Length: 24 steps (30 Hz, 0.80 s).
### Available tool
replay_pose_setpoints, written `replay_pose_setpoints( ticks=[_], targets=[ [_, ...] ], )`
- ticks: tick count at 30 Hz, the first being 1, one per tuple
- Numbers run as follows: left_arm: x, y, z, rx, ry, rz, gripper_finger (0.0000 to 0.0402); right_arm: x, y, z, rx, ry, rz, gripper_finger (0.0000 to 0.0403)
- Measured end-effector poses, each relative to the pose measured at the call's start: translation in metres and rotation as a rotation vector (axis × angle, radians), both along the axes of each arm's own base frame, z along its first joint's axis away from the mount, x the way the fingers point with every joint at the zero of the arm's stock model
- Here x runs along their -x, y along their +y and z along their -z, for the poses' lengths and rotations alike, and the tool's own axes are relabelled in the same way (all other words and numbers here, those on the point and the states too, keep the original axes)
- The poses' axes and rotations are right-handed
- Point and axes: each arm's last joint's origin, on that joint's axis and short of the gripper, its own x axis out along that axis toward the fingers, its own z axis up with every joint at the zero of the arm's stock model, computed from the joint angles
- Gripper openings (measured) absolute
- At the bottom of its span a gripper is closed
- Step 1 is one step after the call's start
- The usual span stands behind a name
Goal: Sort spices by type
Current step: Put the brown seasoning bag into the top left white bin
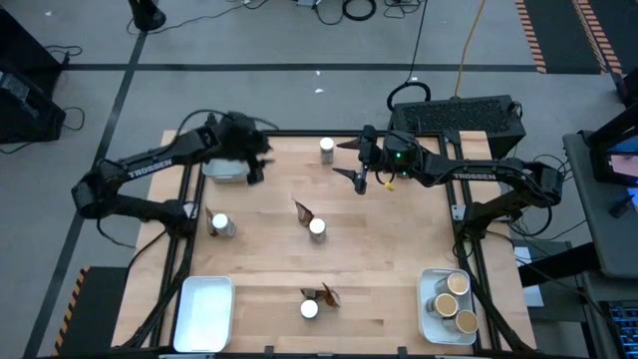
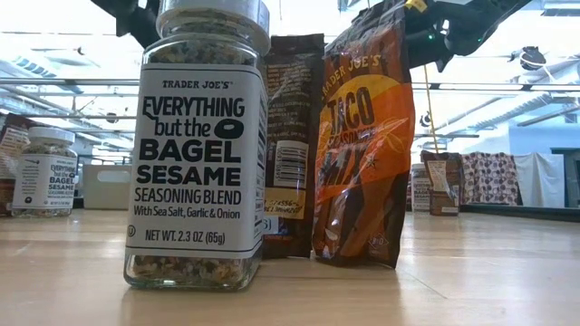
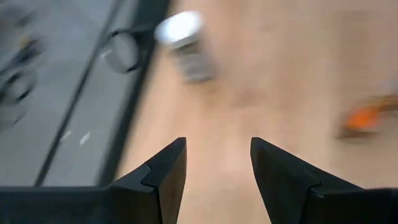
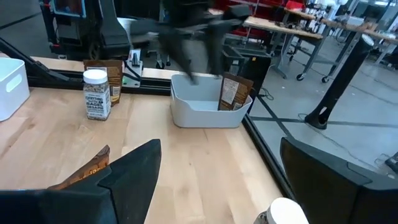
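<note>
The left gripper (image 1: 257, 160) hangs at the far left of the table (image 1: 389, 259), just beside a white tray (image 1: 225, 168) that holds one dark sachet (image 4: 234, 92) leaning against its wall; its fingers (image 3: 163, 177) stand apart with nothing between them. The right gripper (image 1: 361, 165) hovers over the far middle of the table, its jaws spread wide and empty, near a white-lidded jar (image 1: 327, 150) at the far edge. A second white-lidded jar (image 1: 317, 229) stands in the table's centre with a sachet (image 1: 303, 211) just beside it, a third (image 1: 221, 225) sits at the left edge next to another sachet (image 1: 210, 220), and a fourth (image 1: 309, 309) stands at the near edge touching two sachets (image 1: 327, 294). Three tan-lidded jars (image 1: 451, 299) fill the tray (image 1: 427, 311) at the near right corner. Another white tray (image 1: 206, 311) lies at the near left.
</note>
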Motion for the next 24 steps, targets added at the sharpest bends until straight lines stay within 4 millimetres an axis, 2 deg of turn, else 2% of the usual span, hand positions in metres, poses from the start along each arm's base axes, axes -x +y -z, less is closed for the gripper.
replay_pose_setpoints(
  ticks=[6,9,15,17,19,23,24],
  targets=[
    [-0.027,-0.054,-0.002,0.011,-0.036,0.287,0.0183,-0.003,0.008,0.000,-0.001,0.003,-0.029,0.0313],
    [-0.035,-0.078,-0.004,-0.001,-0.060,0.389,0.0183,-0.006,0.018,-0.001,0.018,-0.011,-0.121,0.0313],
    [-0.045,-0.107,-0.007,-0.035,-0.117,0.495,0.0183,-0.012,0.040,-0.003,0.079,-0.021,-0.270,0.0299],
    [-0.049,-0.111,-0.006,-0.057,-0.121,0.489,0.0183,-0.012,0.046,0.000,0.102,0.004,-0.298,0.0269],
    [-0.054,-0.113,-0.003,-0.063,-0.113,0.488,0.0183,-0.013,0.051,0.003,0.106,0.035,-0.319,0.0217],
    [-0.065,-0.112,0.012,-0.082,-0.052,0.519,0.0183,-0.013,0.056,0.006,0.098,0.110,-0.343,0.0059],
    [-0.068,-0.111,0.016,-0.086,-0.040,0.525,0.0183,-0.013,0.055,0.004,0.098,0.140,-0.347,0.0030]
  ],
)
